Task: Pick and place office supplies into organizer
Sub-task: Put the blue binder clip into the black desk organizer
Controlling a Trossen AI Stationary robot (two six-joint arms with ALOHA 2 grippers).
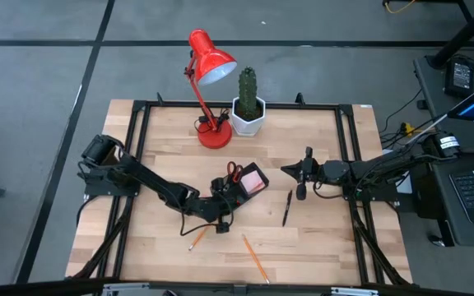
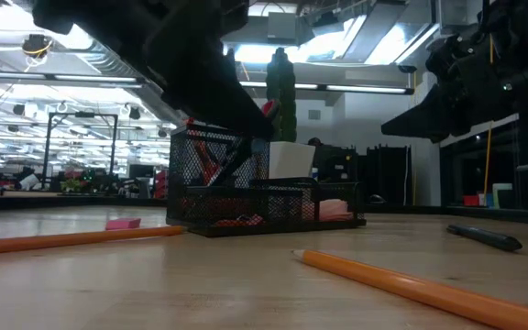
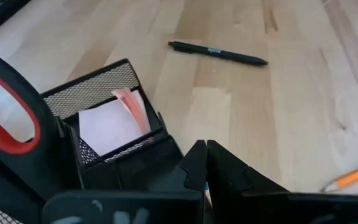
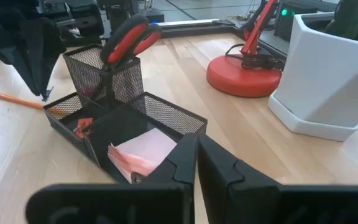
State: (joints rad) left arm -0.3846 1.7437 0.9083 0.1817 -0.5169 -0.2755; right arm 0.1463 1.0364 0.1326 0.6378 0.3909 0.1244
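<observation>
From above, the black mesh organizer point(image 1: 243, 182) sits near the middle of the desk point(image 1: 319, 238). Red-handled scissors point(image 1: 233, 171) stand in it and the pink sticky-note pad point(image 1: 253, 181) lies in the compartment beside them. The left gripper point(image 1: 218, 212) hangs just beside the organizer, toward the front edge, jaws together and empty. The right gripper point(image 1: 290, 170) waits toward the right edge, jaws together, holding nothing. A black pen point(image 1: 287, 207) lies on the wood between the organizer and the right edge. Two orange pencils, one point(image 1: 197, 239) near the left gripper, the other point(image 1: 256, 258) close to the front edge, lie loose. The red lamp point(image 1: 208, 86) and potted cactus point(image 1: 248, 103) crowd the back edge; the front right corner is open wood.

Down at desk level, the organizer point(image 2: 264, 197) shows scissors and pink paper through its mesh, and a small pink piece point(image 2: 123, 223) lies on the desk beside it. A pencil point(image 2: 429, 291) runs across the foreground.

Left wrist view: the note pad point(image 3: 114, 121) is in its compartment, top sheet curled, with the pen point(image 3: 219, 53) beyond on open wood.

Right wrist view: scissors point(image 4: 126, 40) upright in the tall cup, pink notes point(image 4: 143, 154) in the near compartment, something small and red point(image 4: 82, 126) in the low tray.
</observation>
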